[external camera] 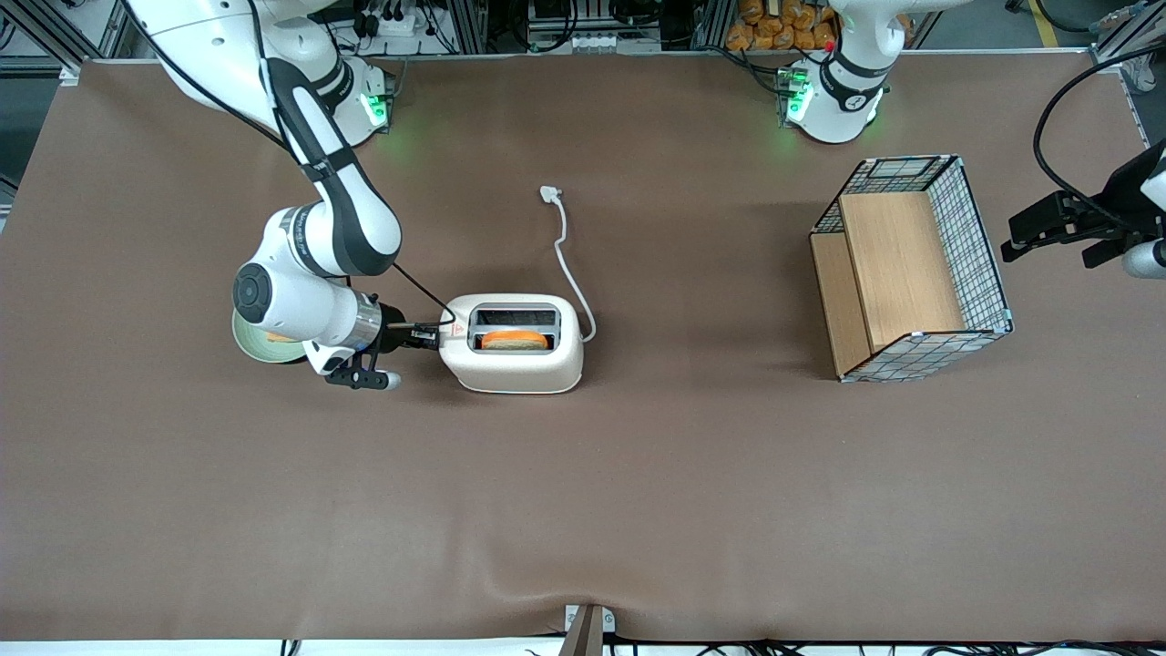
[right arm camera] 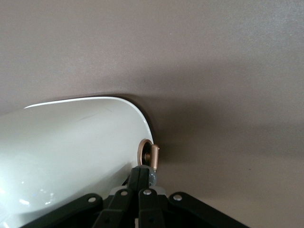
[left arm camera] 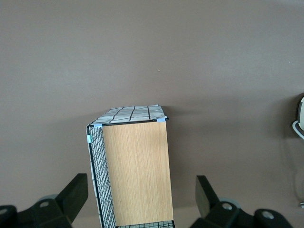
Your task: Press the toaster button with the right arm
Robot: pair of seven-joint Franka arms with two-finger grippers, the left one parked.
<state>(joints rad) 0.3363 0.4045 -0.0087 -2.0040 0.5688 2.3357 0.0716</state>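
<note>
A: Jaws?

B: Pressed together; small black gripper [right arm camera: 142, 183] has its tip on the tiny rounded tab, the toaster button [right arm camera: 153, 156], at the narrow end of the cream-white two-slot toaster [external camera: 515, 343], left of centre in the front view.

A: Progress?

B: Approach done, contact looks made. Can't tell if it's fully depressed. Orange-edged bread slice [external camera: 515, 340] sits up in the slot. Left: finish the push, retract the white jointed right arm [external camera: 314, 273].

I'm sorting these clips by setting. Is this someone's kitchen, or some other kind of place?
Probably a robotics lab, not a kitchen. The toaster sits on a wide brown-covered table with robot arms bolted at its edge, and aluminium framing and cables run along that edge. The right arm has its hand, fingers shut, at the toaster's narrow end.
</note>
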